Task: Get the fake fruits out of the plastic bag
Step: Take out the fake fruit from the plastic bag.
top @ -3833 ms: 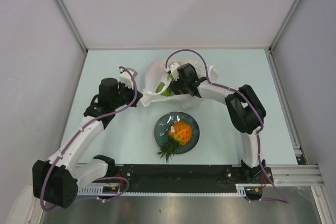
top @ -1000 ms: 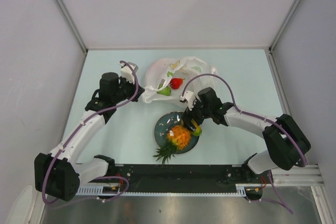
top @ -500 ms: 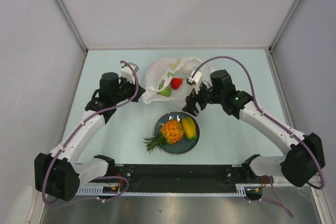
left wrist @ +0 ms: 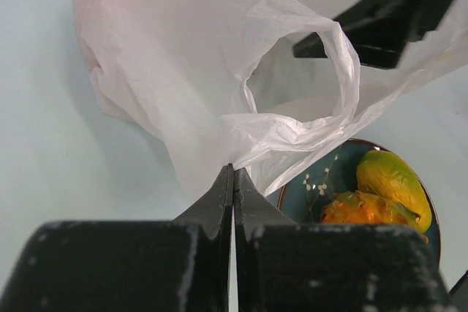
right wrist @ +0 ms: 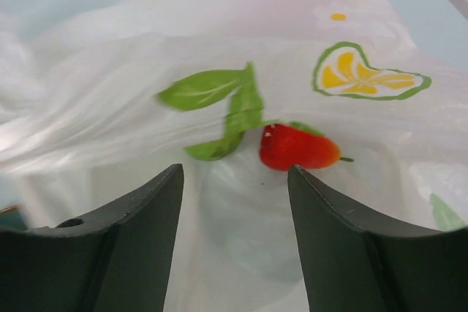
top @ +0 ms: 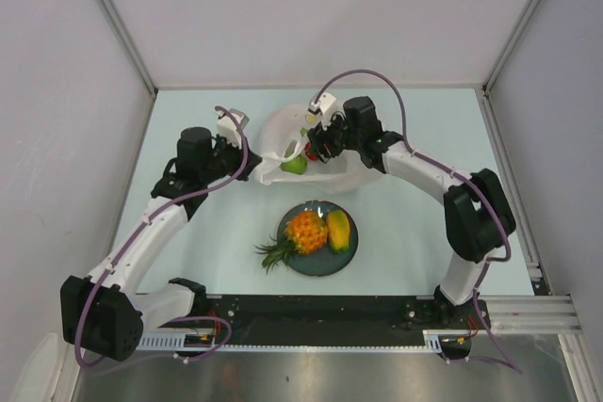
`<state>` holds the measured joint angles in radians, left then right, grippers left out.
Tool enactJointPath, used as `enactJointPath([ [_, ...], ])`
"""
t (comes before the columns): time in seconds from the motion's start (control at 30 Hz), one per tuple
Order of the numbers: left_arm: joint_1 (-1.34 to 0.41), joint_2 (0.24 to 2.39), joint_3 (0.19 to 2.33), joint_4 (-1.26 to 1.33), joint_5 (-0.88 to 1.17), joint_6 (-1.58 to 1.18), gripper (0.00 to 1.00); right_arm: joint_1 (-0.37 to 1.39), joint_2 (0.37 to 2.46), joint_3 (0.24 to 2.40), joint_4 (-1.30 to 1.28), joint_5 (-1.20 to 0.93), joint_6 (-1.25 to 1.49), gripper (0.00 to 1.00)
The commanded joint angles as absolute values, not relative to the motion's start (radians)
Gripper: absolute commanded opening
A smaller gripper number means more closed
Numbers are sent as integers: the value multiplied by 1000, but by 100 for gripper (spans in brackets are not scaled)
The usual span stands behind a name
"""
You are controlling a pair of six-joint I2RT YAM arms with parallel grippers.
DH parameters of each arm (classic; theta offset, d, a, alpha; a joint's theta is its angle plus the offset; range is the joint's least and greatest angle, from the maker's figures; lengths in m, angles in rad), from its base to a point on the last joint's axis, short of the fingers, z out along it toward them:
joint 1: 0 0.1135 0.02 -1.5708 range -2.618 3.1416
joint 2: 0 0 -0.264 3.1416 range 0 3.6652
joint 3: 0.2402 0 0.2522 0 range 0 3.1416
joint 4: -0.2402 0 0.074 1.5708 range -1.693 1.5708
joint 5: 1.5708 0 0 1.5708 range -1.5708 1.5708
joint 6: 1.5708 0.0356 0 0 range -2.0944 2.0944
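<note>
The white plastic bag point(top: 273, 138) lies at the table's far middle, and also shows in the left wrist view point(left wrist: 190, 85) and the right wrist view point(right wrist: 146, 115). My left gripper point(top: 247, 159) is shut on the bag's left edge point(left wrist: 232, 167). My right gripper point(top: 311, 146) is open at the bag's mouth, its jaws point(right wrist: 234, 180) just short of a red strawberry-like fruit point(right wrist: 296, 147) inside. A small green fruit point(top: 294, 166) lies in the bag's opening. The pineapple point(top: 301, 234) and yellow mango point(top: 338, 230) lie on the dark plate point(top: 320, 261).
The plate stands in front of the bag, near the table's middle. Grey walls close in the table on the left, right and far sides. The arm bases sit on the black rail at the near edge.
My right gripper has left the mango on the plate and moved back up-left into the bag's mouth. The pineapple has shifted on the plate. My left gripper still holds the bag.
</note>
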<state>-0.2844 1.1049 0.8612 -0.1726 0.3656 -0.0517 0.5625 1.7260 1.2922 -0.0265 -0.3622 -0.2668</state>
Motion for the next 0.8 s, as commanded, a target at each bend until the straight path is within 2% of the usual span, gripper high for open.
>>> enactJointPath([
  [0.0,-276,1075,899,-158,382,-35,0,554,1851,1413,-61,-233,-322,66],
  [0.27,-270,1074,887,-160,384,-35,0,531,2008,1509,-31,-120,-261,89],
  [0.53,-267,1101,893,-164,388,-32,0,529,2143,1621,-48,-144,-247,95],
  [0.6,-267,1108,894,-169,387,-28,0,531,2169,1635,-52,-153,-253,93],
  [0.7,-267,1114,899,-170,387,-26,0,529,2184,1643,-69,-176,-276,80],
  [0.77,-267,1117,900,-167,387,-26,0,529,2184,1643,-77,-201,-308,66],
])
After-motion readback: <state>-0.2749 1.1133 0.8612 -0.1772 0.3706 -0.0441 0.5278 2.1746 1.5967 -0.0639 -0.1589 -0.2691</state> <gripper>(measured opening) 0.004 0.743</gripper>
